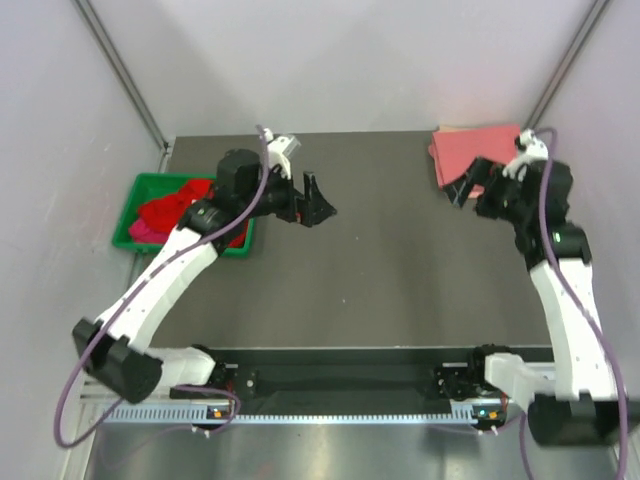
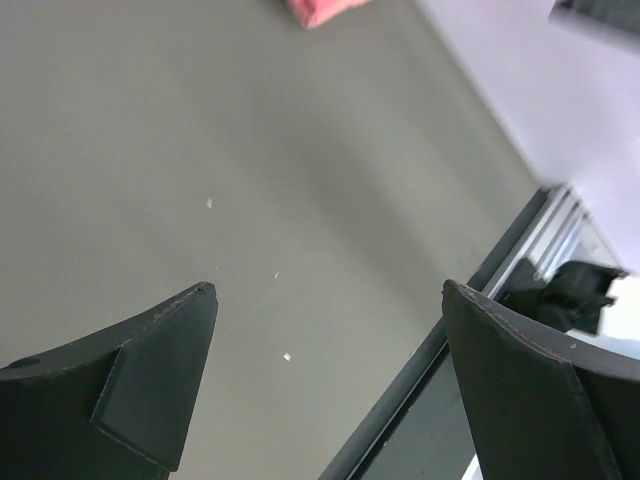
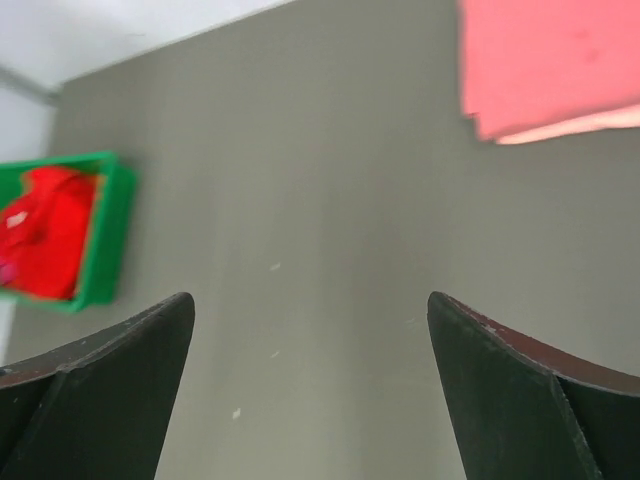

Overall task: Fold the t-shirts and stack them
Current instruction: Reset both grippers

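A folded stack of salmon pink and rose-red t-shirts (image 1: 470, 152) lies at the table's far right corner; it also shows in the right wrist view (image 3: 545, 65) and a corner of it in the left wrist view (image 2: 322, 9). Crumpled bright red and magenta t-shirts (image 1: 180, 210) fill the green bin (image 1: 138, 190), seen too in the right wrist view (image 3: 45, 230). My left gripper (image 1: 318, 203) is open and empty above the table's far middle. My right gripper (image 1: 467, 184) is open and empty, just in front of the folded stack.
The dark table (image 1: 380, 280) is bounded by white walls on three sides. The green bin stands at the far left edge. A metal rail with the arm bases (image 1: 350, 385) runs along the near edge.
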Motion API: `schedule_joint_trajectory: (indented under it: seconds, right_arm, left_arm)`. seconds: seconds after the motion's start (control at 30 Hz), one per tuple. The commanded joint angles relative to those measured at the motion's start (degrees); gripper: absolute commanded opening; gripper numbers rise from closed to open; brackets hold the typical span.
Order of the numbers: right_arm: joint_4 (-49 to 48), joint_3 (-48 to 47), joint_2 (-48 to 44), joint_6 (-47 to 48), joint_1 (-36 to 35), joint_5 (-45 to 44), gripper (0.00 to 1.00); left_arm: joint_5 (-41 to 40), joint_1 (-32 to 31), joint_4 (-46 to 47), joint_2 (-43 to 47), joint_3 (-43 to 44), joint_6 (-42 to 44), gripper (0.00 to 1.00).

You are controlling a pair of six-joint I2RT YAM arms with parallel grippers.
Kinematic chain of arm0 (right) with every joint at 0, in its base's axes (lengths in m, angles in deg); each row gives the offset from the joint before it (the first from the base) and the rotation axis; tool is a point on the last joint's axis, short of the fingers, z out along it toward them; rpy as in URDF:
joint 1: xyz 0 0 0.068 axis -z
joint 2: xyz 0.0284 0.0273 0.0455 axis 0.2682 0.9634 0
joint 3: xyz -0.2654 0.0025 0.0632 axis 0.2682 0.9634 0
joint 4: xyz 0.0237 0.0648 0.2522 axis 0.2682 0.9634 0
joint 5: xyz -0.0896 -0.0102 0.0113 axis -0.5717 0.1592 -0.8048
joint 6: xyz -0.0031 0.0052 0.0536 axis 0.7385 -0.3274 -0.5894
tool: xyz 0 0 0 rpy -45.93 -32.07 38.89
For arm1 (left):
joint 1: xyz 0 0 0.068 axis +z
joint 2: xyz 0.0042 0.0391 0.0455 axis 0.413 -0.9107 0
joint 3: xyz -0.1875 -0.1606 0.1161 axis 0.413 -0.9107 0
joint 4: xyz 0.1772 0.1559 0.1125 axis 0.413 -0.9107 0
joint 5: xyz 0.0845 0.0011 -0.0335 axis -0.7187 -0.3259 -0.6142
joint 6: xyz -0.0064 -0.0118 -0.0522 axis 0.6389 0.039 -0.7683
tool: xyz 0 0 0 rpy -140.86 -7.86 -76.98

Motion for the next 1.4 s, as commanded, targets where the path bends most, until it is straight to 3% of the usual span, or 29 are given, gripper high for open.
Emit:
schedule_joint_trajectory:
  seconds: [0.0, 0.17, 0.33, 0.7, 1.37]
  right_arm:
    - [-4.1, 6.8, -11.1, -4.5, -2.6, 7.0, 1.00]
    - [-3.2, 14.0, -24.9, -6.1, -3.0, 6.7, 1.00]
    - [0.7, 13.9, -28.1, -6.4, -3.0, 4.6, 1.00]
    - [0.5, 13.6, -29.1, -6.9, -3.0, 2.7, 1.00]
    - [0.7, 11.6, -29.4, -4.5, -3.0, 2.0, 1.00]
  left_arm:
    - [-1.4, -0.1, 2.1, 8.1, -1.1, -1.8, 0.99]
    - [-3.1, -0.1, 10.2, 21.5, -11.4, -6.8, 0.99]
    - [-3.1, -0.1, 14.5, 27.9, -18.6, -11.1, 0.99]
    - [-2.6, -0.1, 10.4, 27.5, -16.9, -8.9, 0.99]
    - [-3.8, -0.1, 11.7, 25.4, -15.0, -5.9, 0.99]
